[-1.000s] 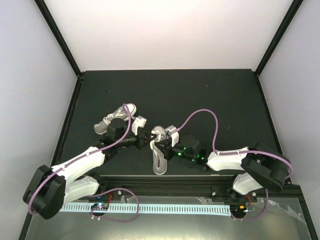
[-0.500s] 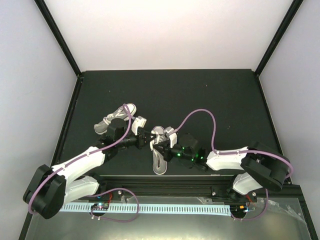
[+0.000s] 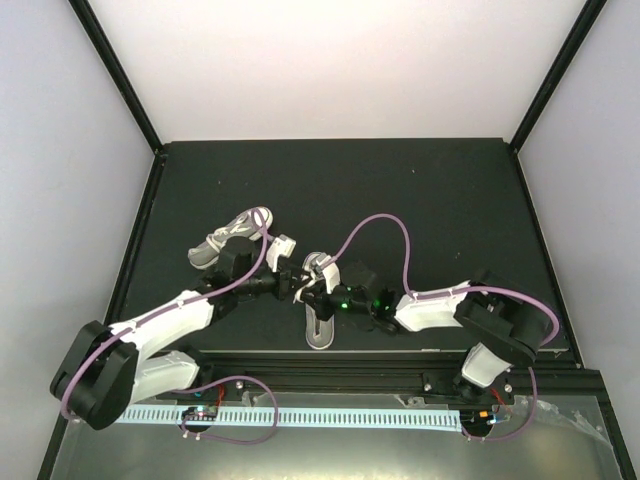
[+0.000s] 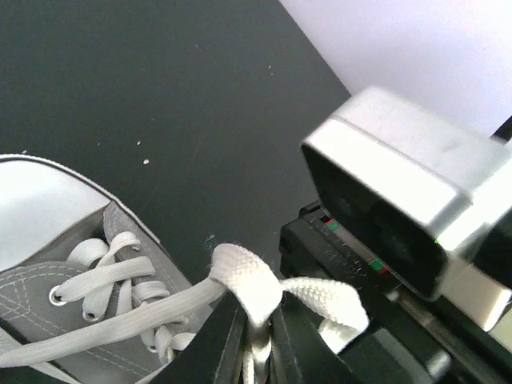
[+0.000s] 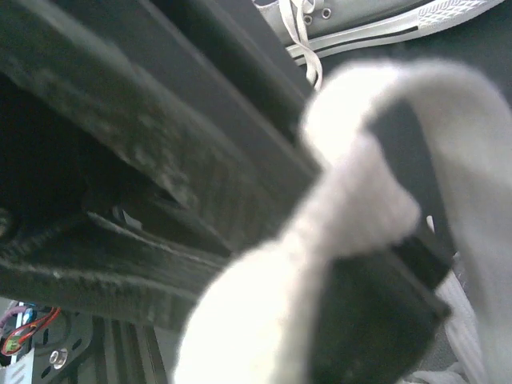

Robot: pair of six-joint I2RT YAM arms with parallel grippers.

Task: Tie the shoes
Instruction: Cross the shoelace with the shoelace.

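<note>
From above: has swung the right arm (image 3: 430,308) further left than a second ago, setting right fingers (image 3: 309,295) against left fingers (image 3: 292,284) over the small grey canvas sneaker with white toe cap (image 3: 319,325), middle of the tabletop (image 3: 400,200) by the near edge. Looks like crossing the laces.

Left wrist: pinches a flat white lace (image 4: 244,280) into a raised loop, lost from above.

Right wrist: shows lace draped over one finger, blurred. Cannot tell whether pinched or spread.
</note>
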